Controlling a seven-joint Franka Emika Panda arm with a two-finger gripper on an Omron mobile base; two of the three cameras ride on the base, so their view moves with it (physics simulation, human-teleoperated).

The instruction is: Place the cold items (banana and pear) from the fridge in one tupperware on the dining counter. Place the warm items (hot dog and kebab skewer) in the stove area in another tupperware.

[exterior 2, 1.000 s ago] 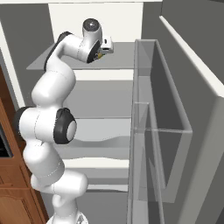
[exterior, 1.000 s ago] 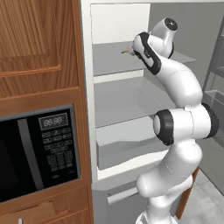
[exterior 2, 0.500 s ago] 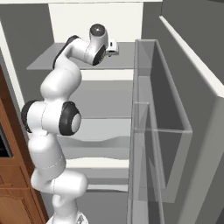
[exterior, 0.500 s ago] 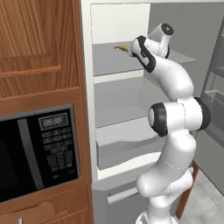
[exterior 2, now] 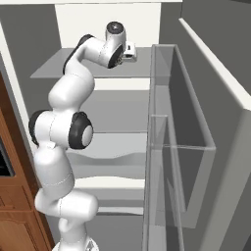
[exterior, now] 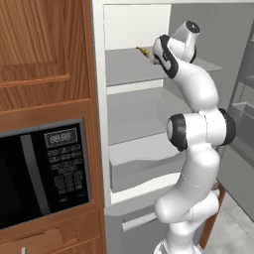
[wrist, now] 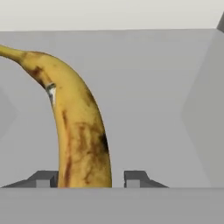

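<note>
Change since earlier frame: I have pushed the arm deeper over the top shelf of the fridge (exterior: pixel 149 129); the hand now sits at the banana, as it did before.
Pincer: the gripper (wrist: pixel 89 178) has its two tips either side of the banana's lower end. The left tip looks to be touching the peel; a bare strip of shelf shows between the peel and the right tip. I read the jaws as part-way in and not yet clamped.
Banana: the banana (wrist: pixel 74 127) lies on the top shelf of the fridge, running away from the hand and curving toward its stem end. In the left base view its yellow tip (exterior: pixel 144 50) shows just beside the wrist.
Landmark: top shelf (exterior: pixel 134 67), the highest of the grey shelves in the fridge; the hand is over its rear half, the lower shelves and drawer bin are below it.
Fridge door: open, with clear door bins (exterior 2: pixel 171 147) beside the arm on its right.
Outside the fridge: microwave (exterior: pixel 42 171) in the wooden cabinet, left of the fridge.
Task progress: early, by my judgement. The banana is not yet lifted from the shelf.
Remaining: secure and carry the banana to its tupperware, then the pear, hot dog and kebab skewer.
</note>
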